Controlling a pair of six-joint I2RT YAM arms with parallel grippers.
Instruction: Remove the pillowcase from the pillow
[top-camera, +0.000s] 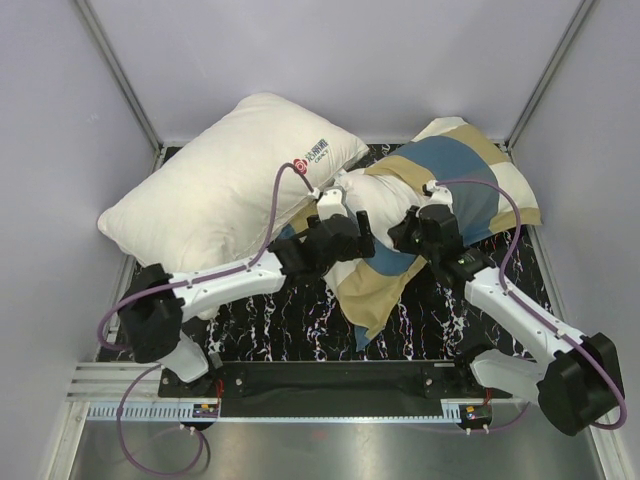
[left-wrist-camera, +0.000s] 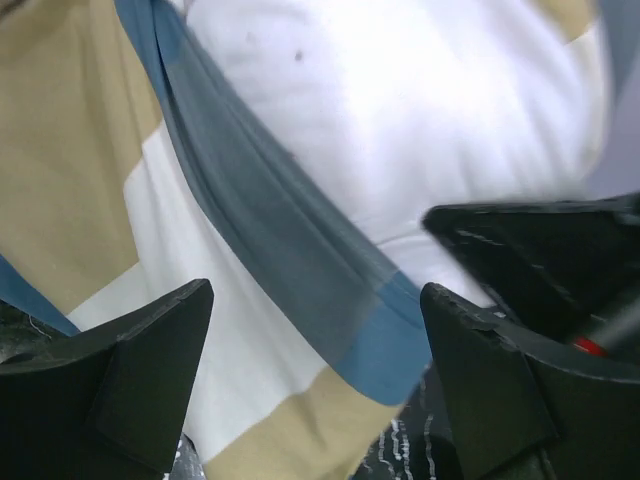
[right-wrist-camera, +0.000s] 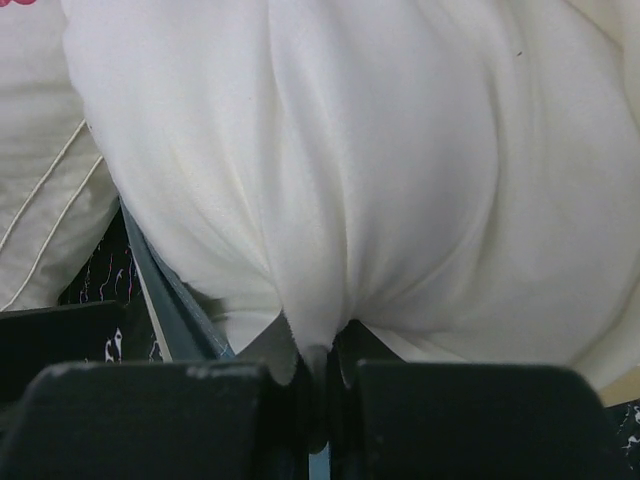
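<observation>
Top external view: showed the pillowcase (top-camera: 470, 170) lying on the black marbled table (top-camera: 290, 325), right of the middle, with its long axis slanting from the near centre up to the far right corner. Showed also both arms meeting at the left end of that bundle, the left gripper (top-camera: 352, 235) and the right gripper (top-camera: 418, 228) side by side and about equally near to it, with most of the checked cloth lying beyond them and to their right. Right wrist view: found the right gripper closed firmly on a fold of the pillow (right-wrist-camera: 400, 150), bulging bare out of the cover at this end. Left wrist view: found the left gripper with jaws wide apart and holding nothing, the teal hem of the pillowcase crossing slantwise just in front of them, the pillow beyond it. Judged therefore the hem to be the left gripper's next hold, to be drawn away from the bared end along the long axis, with the right gripper anchoring the filling. Noticed a second white pillow (top-camera: 215, 190) at the far left, just beside the bundle, carrying a red round logo (top-camera: 301, 167) and small writing next to it, too small to read.
</observation>
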